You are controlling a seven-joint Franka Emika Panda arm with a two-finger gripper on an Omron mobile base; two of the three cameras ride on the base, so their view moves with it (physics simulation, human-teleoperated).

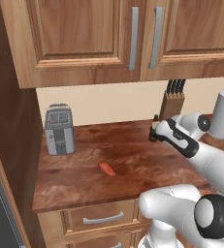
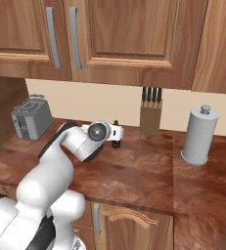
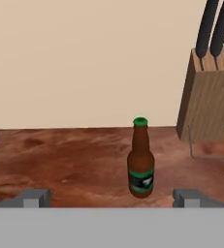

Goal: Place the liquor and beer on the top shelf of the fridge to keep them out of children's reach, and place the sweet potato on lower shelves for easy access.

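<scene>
The slim brown glass beer bottle with green label stands upright on the wooden desk, left of the wooden knife block. The claw is fully released before it. A forward advance, then closure, is judged necessary.

Kitchen: wooden cabinets, toaster, knife block

arm: glossy white rounded links | joints: dark grey caps | claw: grey tips
</scene>
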